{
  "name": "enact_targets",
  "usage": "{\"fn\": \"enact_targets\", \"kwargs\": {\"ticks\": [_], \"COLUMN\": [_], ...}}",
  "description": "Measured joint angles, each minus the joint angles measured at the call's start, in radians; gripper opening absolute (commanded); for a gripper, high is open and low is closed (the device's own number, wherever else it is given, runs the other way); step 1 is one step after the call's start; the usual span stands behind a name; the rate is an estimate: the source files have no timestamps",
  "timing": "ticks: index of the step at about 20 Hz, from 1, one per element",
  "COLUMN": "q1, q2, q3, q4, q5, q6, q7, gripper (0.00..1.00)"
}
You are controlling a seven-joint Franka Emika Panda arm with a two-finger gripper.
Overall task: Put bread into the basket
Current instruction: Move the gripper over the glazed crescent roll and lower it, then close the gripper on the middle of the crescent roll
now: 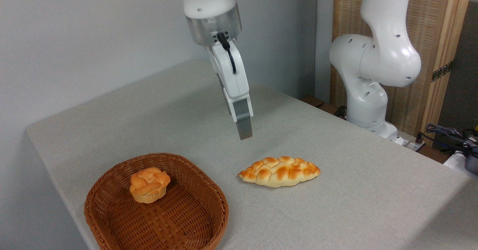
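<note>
The bread point(280, 171), a braided golden loaf pointed at both ends, lies flat on the grey tablecloth right of the basket. The basket point(112, 201), reddish-brown wicker, sits at the front left. My gripper point(244, 135) hangs in the air above and slightly left of the loaf, well clear of it, holding nothing. I see it edge-on, so only one grey finger point(243, 123) shows and the gap between the fingers is hidden.
A small round muffin-shaped bun point(148, 185) sits inside the basket, toward its back. The arm's white base point(368, 104) stands at the table's far right edge. Cables and boxes point(455, 141) lie beyond the right edge. A wall runs behind the table.
</note>
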Motion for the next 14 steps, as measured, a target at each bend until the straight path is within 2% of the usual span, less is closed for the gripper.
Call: {"fn": "enact_targets", "kwargs": {"ticks": [2, 6, 9, 14], "q1": [0.0, 0.0, -0.001, -0.002], "q2": [-0.021, -0.055, -0.061, -0.059], "q3": [0.0, 0.0, 0.0, 0.0], "q4": [-0.079, -0.24, -0.294, -0.364], "q5": [0.001, 0.055, 0.064, 0.126], "q6": [0.069, 0.175, 0.186, 0.266], "q7": [0.095, 0.255, 0.285, 0.306], "gripper": [1.0, 1.0, 1.0, 1.0]}}
